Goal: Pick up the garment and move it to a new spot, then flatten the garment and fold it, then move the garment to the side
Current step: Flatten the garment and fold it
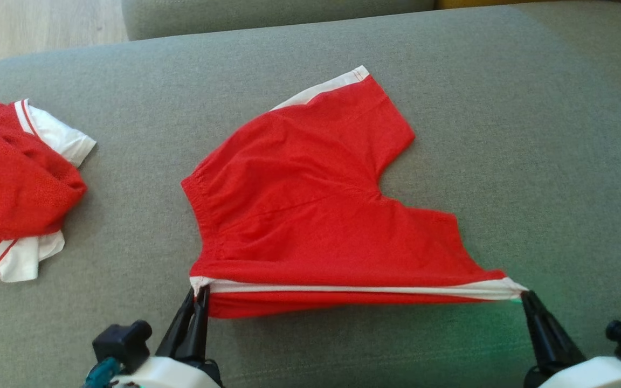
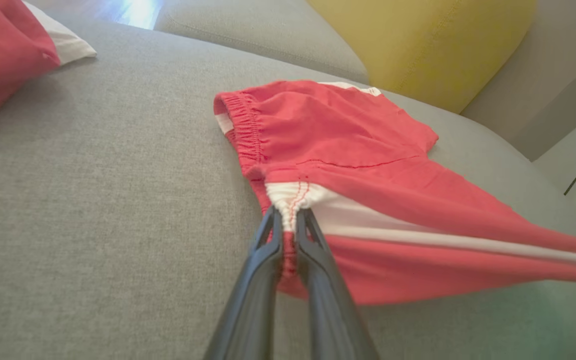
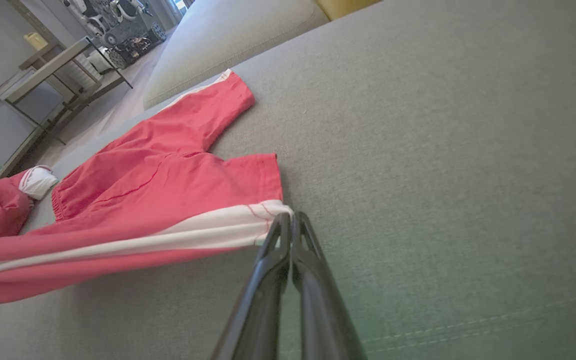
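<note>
Two tools closed on red shorts (image 1: 310, 205), left tool (image 1: 199, 295) at waistband corner, right tool (image 1: 524, 294) at leg hem

The garment (image 1: 310, 205) lies midway across the sofa seat (image 1: 531, 161), with a second garment (image 1: 14, 183) well apart on its left. The left hand (image 1: 198, 293) pinches its near left corner, the right hand (image 1: 525, 295) its near right corner

The red shorts (image 1: 310, 215), white-striped down each side with an elastic waistband at the left, lie spread on the grey cushion (image 1: 531, 134), legs splayed apart, the near striped edge lifted and stretched taut.
</note>
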### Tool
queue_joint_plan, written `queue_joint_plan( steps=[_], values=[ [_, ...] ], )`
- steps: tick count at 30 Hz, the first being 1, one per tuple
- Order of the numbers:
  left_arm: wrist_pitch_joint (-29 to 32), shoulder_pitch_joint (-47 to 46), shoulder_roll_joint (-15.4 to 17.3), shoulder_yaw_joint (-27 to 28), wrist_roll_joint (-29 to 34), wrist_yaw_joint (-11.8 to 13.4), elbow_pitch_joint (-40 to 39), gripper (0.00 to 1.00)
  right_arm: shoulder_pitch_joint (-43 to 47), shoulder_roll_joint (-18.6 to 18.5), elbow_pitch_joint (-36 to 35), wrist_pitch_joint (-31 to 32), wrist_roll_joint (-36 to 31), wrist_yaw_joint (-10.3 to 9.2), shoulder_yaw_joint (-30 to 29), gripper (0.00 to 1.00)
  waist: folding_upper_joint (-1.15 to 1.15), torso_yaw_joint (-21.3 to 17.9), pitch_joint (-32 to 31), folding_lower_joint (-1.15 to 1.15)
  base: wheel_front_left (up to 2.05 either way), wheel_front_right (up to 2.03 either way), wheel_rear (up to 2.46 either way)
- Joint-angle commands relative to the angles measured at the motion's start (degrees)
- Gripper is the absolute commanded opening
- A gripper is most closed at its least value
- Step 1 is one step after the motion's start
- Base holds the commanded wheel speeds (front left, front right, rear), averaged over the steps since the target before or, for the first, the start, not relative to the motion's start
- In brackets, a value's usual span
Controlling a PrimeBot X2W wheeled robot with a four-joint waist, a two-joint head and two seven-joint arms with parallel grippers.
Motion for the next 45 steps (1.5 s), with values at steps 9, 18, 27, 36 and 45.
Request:
queue_joint_plan(
  steps=[9, 18, 27, 36, 45],
  values=[
    [5.37, -5.62, 2.30, 3.36, -2.95, 0.14, -6.13, 0.00, -8.96, -3.73, -2.65, -2.11, -0.06, 0.18, -1.69, 0.00, 0.00, 1.59, 3.10, 0.00, 0.00, 0.00, 0.00],
    [7.14, -20.06, 2.02, 4.10, -5.53, -1.32, -3.70, 0.00, -32.85, -13.30, 5.66, -2.20, 1.24, 0.18, 3.19, 0.00, 0.00, 3.99, 12.38, 0.00, 0.00, 0.00, 0.00],
    [6.25, -32.71, 1.07, 2.53, -6.65, -2.70, 4.43, 0.00, -54.98, -16.86, 21.42, -2.30, 4.11, 0.18, 12.83, 0.00, 0.00, 7.16, 18.71, 0.00, 0.00, 0.00, 0.00],
    [4.10, -40.84, 0.12, -0.48, -8.97, -3.17, 13.40, 0.00, -70.59, -18.63, 40.45, -5.43, 8.00, 0.18, 23.06, 0.00, 0.00, 11.40, 22.32, 0.00, 0.00, 0.00, 0.00],
    [0.64, -43.23, -0.14, -5.32, -11.14, -3.23, 20.29, 1.00, -76.09, -18.16, 50.94, -12.88, 12.17, 0.18, 31.12, 1.00, 0.00, 11.39, 22.75, 0.00, 0.00, 0.00, 0.00]
  ],
)
